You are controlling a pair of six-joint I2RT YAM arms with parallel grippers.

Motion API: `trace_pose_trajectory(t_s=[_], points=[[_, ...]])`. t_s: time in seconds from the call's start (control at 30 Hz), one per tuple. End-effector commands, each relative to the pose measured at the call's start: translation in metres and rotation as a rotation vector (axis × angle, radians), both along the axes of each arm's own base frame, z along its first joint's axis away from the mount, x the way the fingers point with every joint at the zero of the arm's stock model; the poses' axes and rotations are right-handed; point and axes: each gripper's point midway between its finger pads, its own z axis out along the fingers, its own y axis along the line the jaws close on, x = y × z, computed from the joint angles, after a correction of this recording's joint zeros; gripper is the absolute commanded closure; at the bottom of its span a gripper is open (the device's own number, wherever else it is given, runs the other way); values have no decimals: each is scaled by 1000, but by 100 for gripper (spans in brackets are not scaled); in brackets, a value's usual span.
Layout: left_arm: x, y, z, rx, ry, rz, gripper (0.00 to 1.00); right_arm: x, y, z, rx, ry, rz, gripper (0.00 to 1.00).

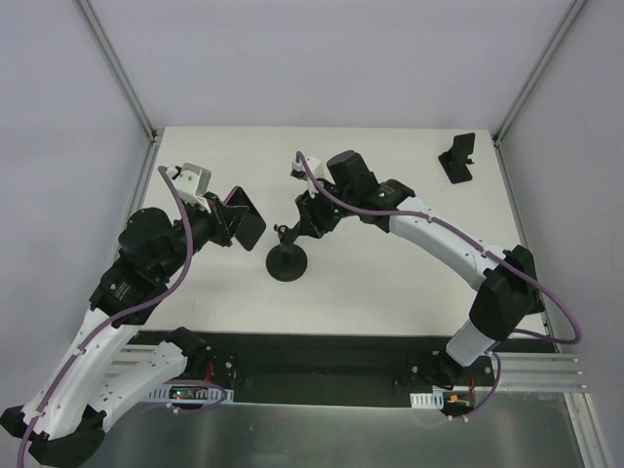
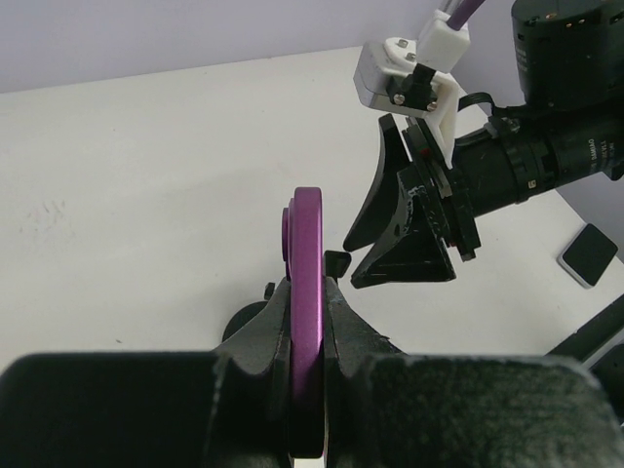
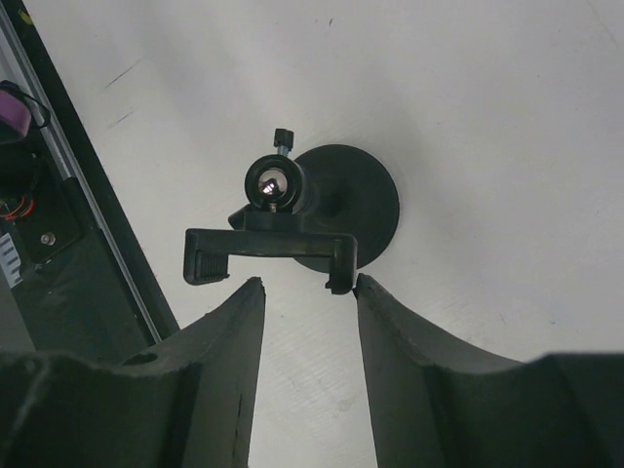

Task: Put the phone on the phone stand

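The left tool is clamped tight on the phone, a thin slab with a black face and a purple rim. In the left wrist view its 2 fingers press against the 2 flat faces. The phone stands on edge between them and rises past the fingertips. Seen from above, the phone is held off the tabletop, left of centre, with its dark face showing.

The phone stand sits near the middle of the tabletop, just right of the phone and not touching it. It has a round black base, a short post topped by a ball joint, and a flat clamp bracket with a hooked prong at each end. The phone is not yet on it.

The right tool hangs over the stand with its fingers parted and a clear gap between them, gripping nothing. One prong of the bracket lies at the mouth of that gap, close by the fingertip on the right of the wrist view — I cannot tell whether they touch.

A small black L-shaped piece stands at the far right corner of the tabletop, well apart from both arms.
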Motion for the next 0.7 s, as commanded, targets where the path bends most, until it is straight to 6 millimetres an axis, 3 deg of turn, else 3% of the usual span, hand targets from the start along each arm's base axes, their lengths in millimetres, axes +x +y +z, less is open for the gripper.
trace_pose_trajectory(t_s=[0.0,0.33,0.57,0.67], points=[[-5,-4,35,-49,-102,-38,100,10,-1,4,-38,-47,-8,55],[-6,-11,30,-51,-83,-66,100,11,1,-5,-55,-41,14,60],[-11,-30,25,-38,-65,-183,100,15,9,-4,-14,-53,13,77],[-18,-44,22,-37,-53,-273,100,17,10,-6,-7,-56,9,77]])
